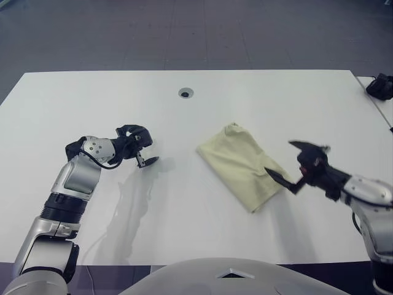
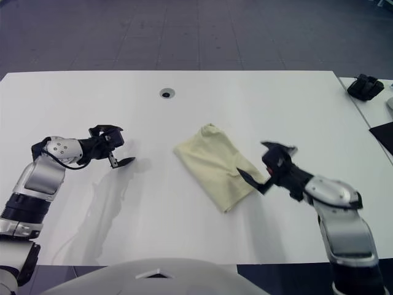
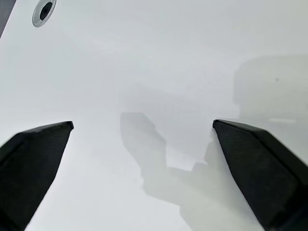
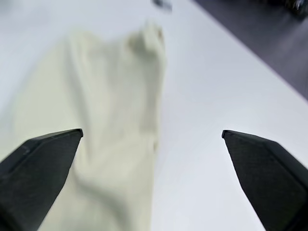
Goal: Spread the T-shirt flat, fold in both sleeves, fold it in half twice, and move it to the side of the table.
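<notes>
The pale yellow T-shirt (image 1: 242, 165) lies folded into a compact slanted rectangle on the white table (image 1: 196, 221), right of centre. My right gripper (image 1: 292, 162) hovers open at the shirt's right edge, its lower finger just over the cloth. In the right wrist view the T-shirt (image 4: 103, 134) spreads out between and beyond the black fingertips (image 4: 43, 154). My left gripper (image 1: 146, 147) is open over bare table at the left, well apart from the shirt. Its two black fingertips (image 3: 38, 149) frame bare white table in the left wrist view.
A round cable grommet (image 1: 185, 93) sits in the table near the back centre. A black object (image 1: 381, 86) rests on a neighbouring surface at the far right. Bare table stretches along the front and left.
</notes>
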Robot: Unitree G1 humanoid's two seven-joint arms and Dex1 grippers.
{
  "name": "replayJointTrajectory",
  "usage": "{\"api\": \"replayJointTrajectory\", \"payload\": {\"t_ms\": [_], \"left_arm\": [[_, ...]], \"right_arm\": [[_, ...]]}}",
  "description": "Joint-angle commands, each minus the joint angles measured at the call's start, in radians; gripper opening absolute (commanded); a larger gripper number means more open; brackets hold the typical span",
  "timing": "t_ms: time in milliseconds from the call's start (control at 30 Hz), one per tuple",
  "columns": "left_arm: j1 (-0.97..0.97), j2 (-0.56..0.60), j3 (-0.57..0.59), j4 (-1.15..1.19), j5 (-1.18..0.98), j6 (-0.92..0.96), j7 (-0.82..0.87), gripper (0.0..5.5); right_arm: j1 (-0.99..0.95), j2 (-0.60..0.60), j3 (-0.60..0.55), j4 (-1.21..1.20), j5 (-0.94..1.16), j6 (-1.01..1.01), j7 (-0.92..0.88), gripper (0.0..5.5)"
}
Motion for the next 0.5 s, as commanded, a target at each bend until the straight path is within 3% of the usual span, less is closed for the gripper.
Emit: {"api": "replayJointTrajectory", "payload": {"t_ms": [33, 200, 500], "left_arm": [[-0.082, -0.023, -0.032, 0.050, 0.010, -0.003, 0.008, 5.40], [-0.139, -0.034, -0.068, 0.100, 0.009, -0.035, -0.006, 5.40], [-0.176, -0.034, -0.087, 0.145, 0.008, -0.067, -0.015, 5.40]], "right_arm": [[-0.202, 0.157, 0.110, 0.159, 0.125, 0.039, 0.024, 5.38], [-0.281, 0.225, 0.181, 0.424, 0.120, -0.050, 0.072, 5.38], [-0.327, 0.268, 0.169, 0.738, 0.051, -0.179, 0.016, 5.38]]}}
